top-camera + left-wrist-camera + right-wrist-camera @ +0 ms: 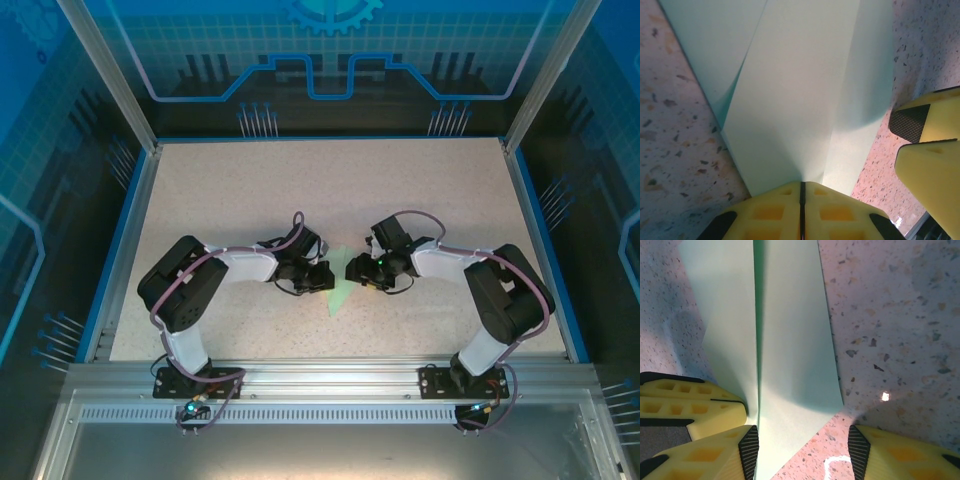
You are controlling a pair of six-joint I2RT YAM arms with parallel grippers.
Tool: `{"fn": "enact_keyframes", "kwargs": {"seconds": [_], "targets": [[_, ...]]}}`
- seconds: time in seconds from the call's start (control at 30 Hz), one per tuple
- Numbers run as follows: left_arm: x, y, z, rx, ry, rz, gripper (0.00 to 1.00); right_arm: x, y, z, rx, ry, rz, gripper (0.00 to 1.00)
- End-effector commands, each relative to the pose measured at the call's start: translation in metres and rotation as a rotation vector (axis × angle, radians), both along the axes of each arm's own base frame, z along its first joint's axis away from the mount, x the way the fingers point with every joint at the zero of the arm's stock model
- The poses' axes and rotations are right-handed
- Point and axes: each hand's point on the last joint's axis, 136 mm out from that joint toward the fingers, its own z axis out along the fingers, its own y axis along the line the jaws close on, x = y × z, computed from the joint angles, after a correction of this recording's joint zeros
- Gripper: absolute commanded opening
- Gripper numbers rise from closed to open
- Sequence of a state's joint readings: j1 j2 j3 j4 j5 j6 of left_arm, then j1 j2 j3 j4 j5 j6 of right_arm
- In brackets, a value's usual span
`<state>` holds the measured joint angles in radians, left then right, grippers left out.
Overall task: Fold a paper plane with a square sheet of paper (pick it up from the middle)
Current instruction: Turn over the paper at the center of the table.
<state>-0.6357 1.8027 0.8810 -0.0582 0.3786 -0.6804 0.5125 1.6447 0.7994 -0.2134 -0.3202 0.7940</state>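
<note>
Since the paper plane already shows long folds and a centre crease, I'd say we're mid-fold: the pointy shape is coming together but the wings look unfinished. It lies around the middle of the table, slightly toward the near edge. The left gripper is clamped tight on one end, jaws pressed together. The right gripper stands partway open, one pad just beside the crease, the other off the paper, gripping nothing.
</note>
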Motion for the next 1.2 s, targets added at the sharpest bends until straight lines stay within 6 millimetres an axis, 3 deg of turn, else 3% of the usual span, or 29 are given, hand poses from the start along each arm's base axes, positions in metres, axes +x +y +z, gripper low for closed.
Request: {"fn": "enact_keyframes", "kwargs": {"seconds": [0.0,0.17,0.3,0.53,0.67,0.9,1.17], "targets": [[-0.021,0.022,-0.025,0.096,0.080,0.017,0.11,-0.007,0.004,0.001,0.021,0.011,-0.008,0.55],[-0.023,0.025,-0.024,0.102,0.075,0.017,0.09,-0.005,0.010,0.002,0.051,0.012,-0.003,0.54],[-0.022,0.019,-0.011,0.047,0.054,0.020,0.09,-0.001,0.011,0.005,0.052,0.005,-0.015,0.52],[-0.004,0.011,0.024,-0.030,-0.061,0.033,0.14,0.005,0.008,0.013,0.023,-0.022,-0.017,0.52],[0.009,0.015,0.032,-0.043,-0.096,0.069,0.18,0.004,0.010,0.015,0.029,-0.024,-0.010,0.52],[0.016,0.009,0.022,-0.043,-0.067,0.058,0.18,0.007,0.013,0.015,0.045,-0.025,-0.017,0.52],[0.011,0.029,0.000,0.064,-0.032,0.105,0.15,0.009,0.018,0.018,0.069,-0.024,-0.016,0.53]]}}
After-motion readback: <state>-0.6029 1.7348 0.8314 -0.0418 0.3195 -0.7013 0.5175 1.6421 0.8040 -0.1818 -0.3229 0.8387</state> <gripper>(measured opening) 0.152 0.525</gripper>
